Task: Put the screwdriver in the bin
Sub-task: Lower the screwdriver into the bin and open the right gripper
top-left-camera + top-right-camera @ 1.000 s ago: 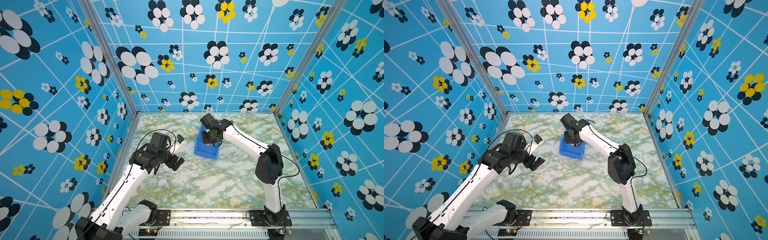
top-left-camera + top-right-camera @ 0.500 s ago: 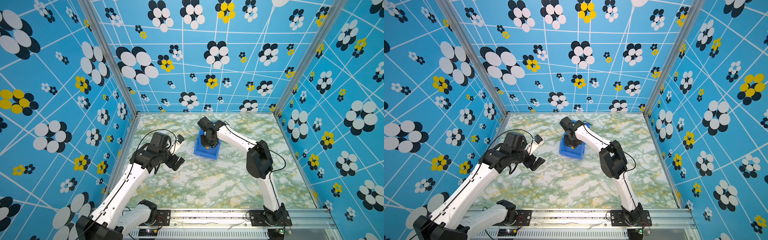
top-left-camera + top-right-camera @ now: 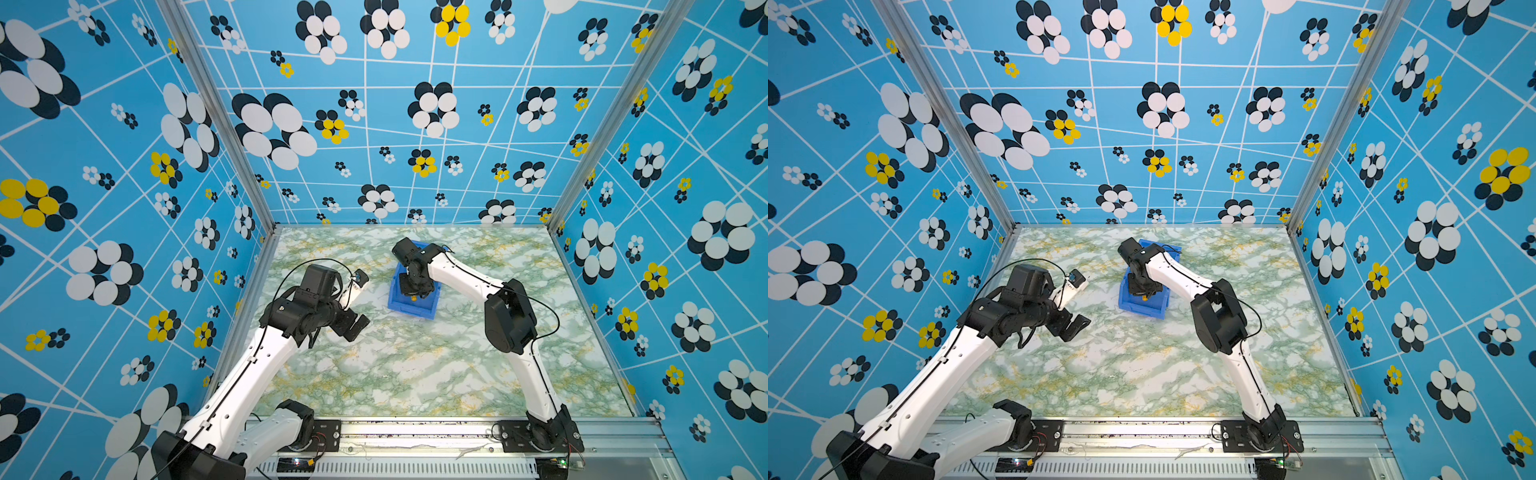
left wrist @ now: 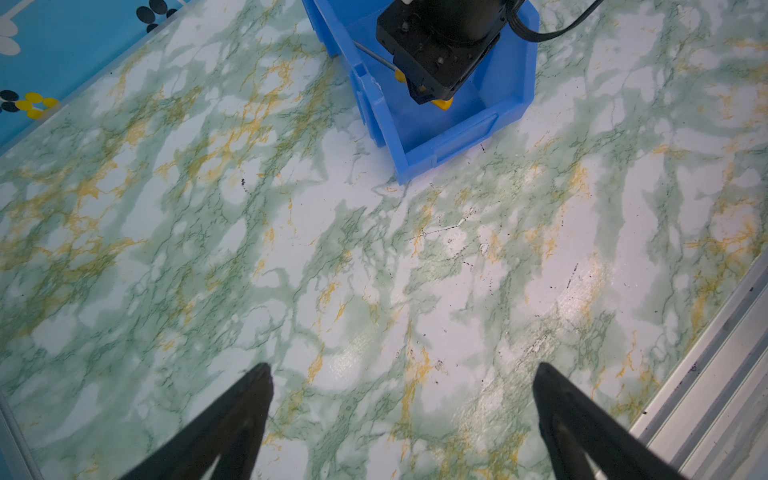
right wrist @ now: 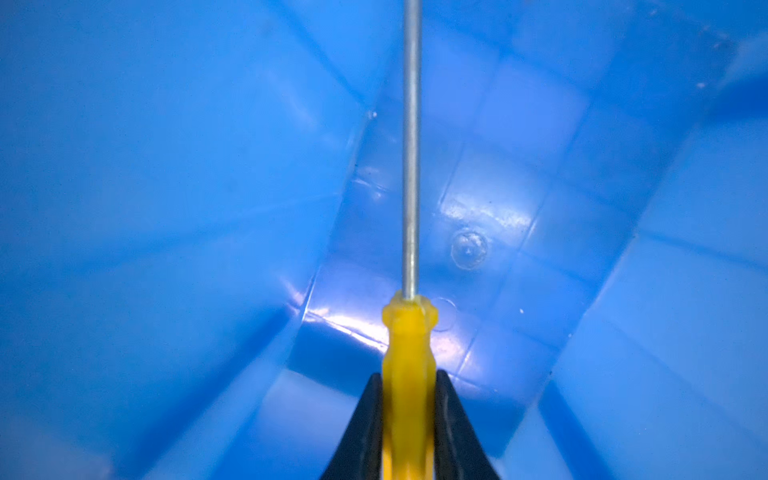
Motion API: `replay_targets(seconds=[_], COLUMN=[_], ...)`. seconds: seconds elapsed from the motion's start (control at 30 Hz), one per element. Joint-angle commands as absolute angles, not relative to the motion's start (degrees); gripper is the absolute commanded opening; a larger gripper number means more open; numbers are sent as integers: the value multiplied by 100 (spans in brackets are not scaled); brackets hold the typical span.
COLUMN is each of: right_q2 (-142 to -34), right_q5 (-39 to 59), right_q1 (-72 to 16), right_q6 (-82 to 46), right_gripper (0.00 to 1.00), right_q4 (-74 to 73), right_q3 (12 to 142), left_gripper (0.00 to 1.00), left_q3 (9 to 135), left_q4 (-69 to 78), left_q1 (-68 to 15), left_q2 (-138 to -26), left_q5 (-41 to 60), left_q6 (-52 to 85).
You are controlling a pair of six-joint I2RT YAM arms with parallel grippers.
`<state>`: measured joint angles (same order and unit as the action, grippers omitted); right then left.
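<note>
The blue bin stands on the marbled table toward the back, near the middle. My right gripper reaches down inside it. In the right wrist view this gripper is shut on the yellow handle of the screwdriver. The thin grey shaft points away over the bin's floor. The left wrist view shows the bin with the yellow handle end under the right gripper. My left gripper hangs open and empty over the table, left of the bin.
The patterned blue enclosure walls close off the left, back and right of the table. A metal rail with both arm bases runs along the front edge. The right arm's dark elbow stands right of the bin.
The right gripper has sunk deeper into the bin with the screwdriver, and its elbow has swung left and forward. The left arm has not moved.
</note>
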<state>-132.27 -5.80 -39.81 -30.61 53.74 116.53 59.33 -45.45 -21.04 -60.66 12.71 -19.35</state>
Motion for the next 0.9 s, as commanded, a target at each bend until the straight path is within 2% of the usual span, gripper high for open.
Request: replay_targets(seconds=[0.0, 0.27, 0.87], right_q2=[-13358, -13478, -13320], right_q5=[-622, -569, -597], right_q1=[-3947, -3950, -3954], right_q6=[-3035, -3042, -3023], right_gripper=[23, 27, 29], right_q4=[5546, 5568, 5632], right_q3=[11865, 11865, 12022], left_gripper=[99, 99, 99], left_q3=[5983, 5933, 5930], left_q4=[-4578, -4582, -4586], left_q1=[-2137, -2136, -2137], left_q2=[-6016, -5946, -5969], left_q5=[1402, 1362, 1389], left_q6=[-1942, -1951, -1925])
